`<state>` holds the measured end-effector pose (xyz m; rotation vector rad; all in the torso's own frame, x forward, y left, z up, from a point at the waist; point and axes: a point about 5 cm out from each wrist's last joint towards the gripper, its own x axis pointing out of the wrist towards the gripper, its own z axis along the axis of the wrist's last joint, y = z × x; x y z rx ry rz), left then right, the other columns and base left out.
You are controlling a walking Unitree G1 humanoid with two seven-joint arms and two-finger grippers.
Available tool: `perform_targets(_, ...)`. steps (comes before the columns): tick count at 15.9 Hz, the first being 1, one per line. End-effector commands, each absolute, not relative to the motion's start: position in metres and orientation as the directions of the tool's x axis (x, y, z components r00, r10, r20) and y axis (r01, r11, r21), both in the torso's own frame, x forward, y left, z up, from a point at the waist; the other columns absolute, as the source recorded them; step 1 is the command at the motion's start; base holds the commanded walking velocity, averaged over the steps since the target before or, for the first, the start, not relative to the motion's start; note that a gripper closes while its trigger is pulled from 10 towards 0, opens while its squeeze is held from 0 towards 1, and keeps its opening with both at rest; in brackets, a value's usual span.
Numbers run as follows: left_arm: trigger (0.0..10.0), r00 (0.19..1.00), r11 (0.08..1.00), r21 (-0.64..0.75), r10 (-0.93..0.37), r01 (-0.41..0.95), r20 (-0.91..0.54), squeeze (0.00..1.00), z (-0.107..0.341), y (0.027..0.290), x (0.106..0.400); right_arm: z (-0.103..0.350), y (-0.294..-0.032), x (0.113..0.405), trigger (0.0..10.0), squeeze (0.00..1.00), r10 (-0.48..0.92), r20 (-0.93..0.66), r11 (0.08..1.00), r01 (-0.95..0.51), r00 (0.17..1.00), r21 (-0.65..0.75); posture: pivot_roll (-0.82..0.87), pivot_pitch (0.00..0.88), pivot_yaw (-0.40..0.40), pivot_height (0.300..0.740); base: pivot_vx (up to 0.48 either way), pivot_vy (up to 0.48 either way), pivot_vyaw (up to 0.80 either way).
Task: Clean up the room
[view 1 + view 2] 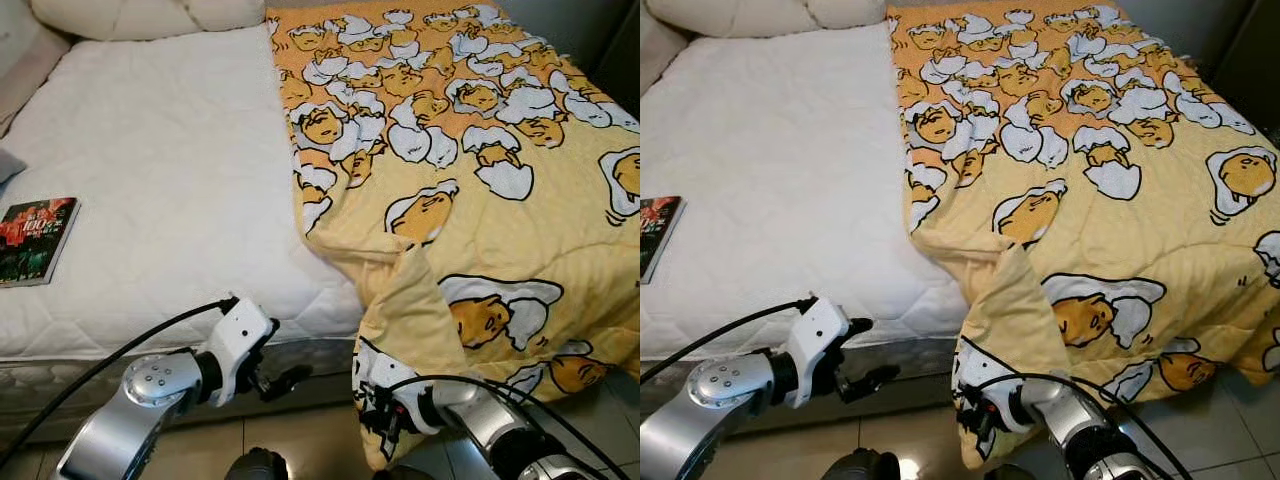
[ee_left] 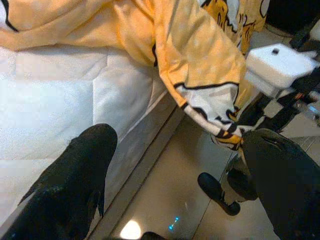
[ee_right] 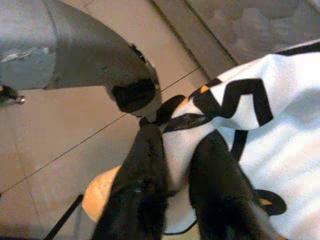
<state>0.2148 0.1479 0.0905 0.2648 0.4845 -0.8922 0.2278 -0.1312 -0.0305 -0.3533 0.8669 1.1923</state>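
One yellow blanket (image 1: 470, 200), printed with a cartoon egg figure repeated many times, is lying over the robot's right half of the bed (image 1: 170, 180), its lower edge hanging off the foot of the mattress toward the tiled floor (image 1: 910, 430). The other half of the bed is showing bare white quilted mattress. One book (image 1: 35, 240) with a dark, red-lettered cover is lying flat near the bed's left edge, well apart from the blanket. At the head of the bed two pale pillows (image 1: 150, 15) seem to be sitting side by side, though they are cropped.

The right gripper (image 3: 175, 185) is reaching to the hanging corner of the blanket below the foot of the bed, and its jaws are pinching a fold of the white-and-black printed cloth between the two black fingers. The left gripper (image 1: 285, 380) is hovering just in front of the mattress edge, beside that same hanging corner, its jaws spread wide with nothing between them.
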Motion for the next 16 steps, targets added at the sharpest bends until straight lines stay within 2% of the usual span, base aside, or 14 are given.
perform_targets(1,10.0,0.519,0.595,0.023,-0.679,0.803,-0.519,0.00,0.087,0.151,0.212,-0.031,-0.131,0.225,10.0,1.00,0.650,-0.756,0.343,-0.918,0.076,0.202,0.09,0.063,0.043,0.740,0.000,0.000,0.00)
perform_targets(4,10.0,0.513,0.590,0.022,-0.683,0.807,-0.520,0.00,0.086,0.151,0.211,-0.033,-0.135,0.221,10.0,1.00,0.608,-0.793,0.321,-0.923,0.029,0.212,0.08,0.062,0.046,0.740,0.000,0.000,0.00)
perform_targets(5,10.0,0.504,0.578,0.023,-0.690,0.816,-0.520,0.00,0.086,0.149,0.211,-0.034,-0.141,0.223,10.0,1.00,0.570,-0.819,0.351,-0.921,0.070,0.166,0.08,0.062,0.048,0.740,0.000,0.000,0.00)
perform_targets(8,10.0,0.511,0.577,0.034,-0.692,0.816,-0.509,0.00,0.088,0.145,0.214,-0.027,-0.140,0.237,10.0,1.00,0.577,-0.790,0.453,-0.886,0.205,0.101,0.08,0.060,0.050,0.740,0.000,0.000,0.00)
perform_targets(10,10.0,0.520,0.581,0.042,-0.691,0.813,-0.502,0.00,0.090,0.143,0.215,-0.013,-0.130,0.253,10.0,1.00,0.632,-0.702,0.540,-0.836,0.328,0.096,0.08,0.057,0.049,0.740,0.000,0.000,0.00)
perform_targets(12,10.0,0.543,0.595,0.063,-0.678,0.801,-0.494,0.00,0.093,0.142,0.217,-0.001,-0.120,0.265,10.0,1.00,0.656,-0.635,0.581,-0.810,0.408,0.079,0.08,0.055,0.047,0.740,0.000,0.000,0.00)
perform_targets(14,10.0,0.610,0.654,0.100,-0.626,0.750,-0.485,0.00,0.094,0.145,0.225,0.007,-0.114,0.274,10.0,1.00,0.624,-0.589,0.644,-0.765,0.514,0.015,0.08,0.035,0.045,0.740,0.000,0.000,0.00)
perform_targets(15,10.0,0.658,0.696,0.115,-0.593,0.708,-0.464,0.00,0.095,0.148,0.229,0.011,-0.114,0.278,10.0,1.00,0.578,-0.556,0.703,-0.710,0.598,-0.033,0.06,0.014,0.045,0.740,0.000,0.000,0.00)
perform_targets(16,10.0,0.734,0.762,0.141,-0.530,0.632,-0.424,0.00,0.097,0.151,0.235,0.018,-0.117,0.284,10.0,1.00,0.501,-0.500,0.804,-0.594,0.707,-0.035,0.06,0.002,0.048,0.740,0.000,0.000,0.00)
